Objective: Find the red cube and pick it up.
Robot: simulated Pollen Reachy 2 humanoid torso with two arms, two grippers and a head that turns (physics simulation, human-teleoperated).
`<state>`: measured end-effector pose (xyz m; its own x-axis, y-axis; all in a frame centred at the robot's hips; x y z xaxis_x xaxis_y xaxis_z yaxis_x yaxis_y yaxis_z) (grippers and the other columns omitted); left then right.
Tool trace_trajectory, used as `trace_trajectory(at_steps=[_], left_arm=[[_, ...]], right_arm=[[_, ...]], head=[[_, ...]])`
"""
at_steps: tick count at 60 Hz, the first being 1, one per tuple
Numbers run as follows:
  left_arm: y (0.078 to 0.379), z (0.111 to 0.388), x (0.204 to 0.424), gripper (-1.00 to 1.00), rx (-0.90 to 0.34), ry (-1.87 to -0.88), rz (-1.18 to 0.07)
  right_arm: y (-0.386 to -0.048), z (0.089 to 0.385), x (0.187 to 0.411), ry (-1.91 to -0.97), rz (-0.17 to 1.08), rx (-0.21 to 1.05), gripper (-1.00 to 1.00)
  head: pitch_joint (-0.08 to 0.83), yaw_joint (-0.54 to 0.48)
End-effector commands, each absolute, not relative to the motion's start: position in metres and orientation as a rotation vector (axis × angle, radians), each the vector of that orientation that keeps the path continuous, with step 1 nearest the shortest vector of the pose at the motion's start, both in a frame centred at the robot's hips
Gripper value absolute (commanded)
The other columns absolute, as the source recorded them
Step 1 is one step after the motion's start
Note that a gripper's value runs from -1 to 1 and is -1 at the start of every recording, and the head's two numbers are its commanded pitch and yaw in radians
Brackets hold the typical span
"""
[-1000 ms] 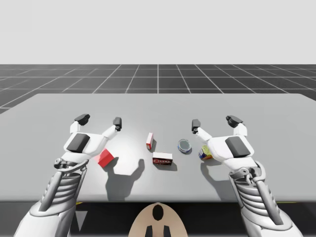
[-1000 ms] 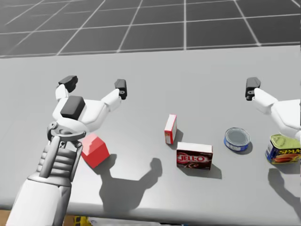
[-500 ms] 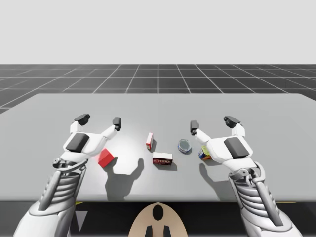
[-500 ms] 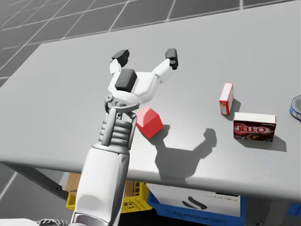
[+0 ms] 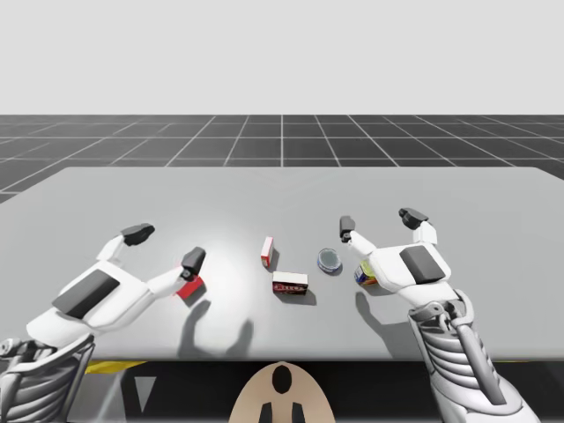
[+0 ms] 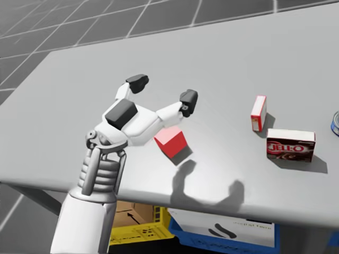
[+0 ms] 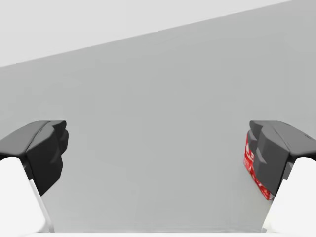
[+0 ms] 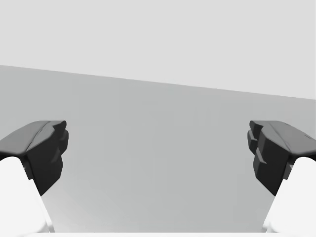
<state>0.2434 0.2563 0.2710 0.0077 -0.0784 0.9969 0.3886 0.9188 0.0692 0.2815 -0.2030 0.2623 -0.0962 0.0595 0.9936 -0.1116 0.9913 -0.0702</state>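
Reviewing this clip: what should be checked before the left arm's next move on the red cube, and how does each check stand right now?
1. Red cube found, resting on the table: ok.
2. Left gripper open, nothing held: ok.
3. Cube inside the gap of its fingers: not ok; it lies under one finger, outside the gap.
4. Small red-and-white box apart from the cube: ok.
5. Right gripper open, away from the cube: ok.
6. Left gripper's height over the cube: cannot tell.
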Motion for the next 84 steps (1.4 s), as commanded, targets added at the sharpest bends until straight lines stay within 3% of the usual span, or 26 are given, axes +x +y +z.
trace_trajectory(at_steps=[1,10,21,56,75,76,77,79,80,81,84], left_arm=[[0.286,0.26,0.214,-1.0,-0.287,-1.427,-0.478],[0.313,0.236,0.204,-1.0,-0.335,-1.365,-0.516],[0.327,0.207,0.208,-1.0,-0.369,-1.323,-0.525],[0.311,0.161,0.267,-1.0,-0.368,-1.225,-0.479],[0.31,0.147,0.267,-1.0,-0.29,-1.161,-0.474],[0.31,0.146,0.266,-0.96,-0.286,-1.163,-0.474],[0.31,0.146,0.265,-0.5,-0.282,-1.166,-0.474],[0.31,0.146,0.265,0.14,-0.283,-1.168,-0.471],[0.31,0.145,0.264,0.61,-0.284,-1.167,-0.47],[0.31,0.145,0.264,0.92,-0.281,-1.168,-0.472],[0.31,0.144,0.263,0.96,-0.277,-1.171,-0.477]], right_arm=[[-0.201,0.262,0.281,-1.659,0.136,0.049,-1.0],[-0.201,0.261,0.282,-1.657,0.136,0.05,-1.0],[-0.201,0.261,0.282,-1.657,0.136,0.051,-1.0],[-0.203,0.261,0.282,-1.661,0.138,0.047,-1.0],[-0.203,0.261,0.282,-1.66,0.132,0.043,-1.0],[-0.203,0.261,0.282,-1.66,0.131,0.043,-1.0],[-0.203,0.261,0.282,-1.66,0.131,0.041,-1.0],[-0.203,0.261,0.282,-1.66,0.131,0.04,-1.0],[-0.203,0.261,0.282,-1.661,0.131,0.04,-1.0],[-0.203,0.261,0.283,-1.661,0.131,0.039,-1.0],[-0.203,0.261,0.283,-1.659,0.131,0.042,-1.0]], head=[[0.694,0.42],[0.692,0.42],[0.7,0.41],[0.704,0.4],[0.695,0.39],[0.694,0.39],[0.691,0.39],[0.689,0.39],[0.688,0.39],[0.683,0.4],[0.676,0.4]])
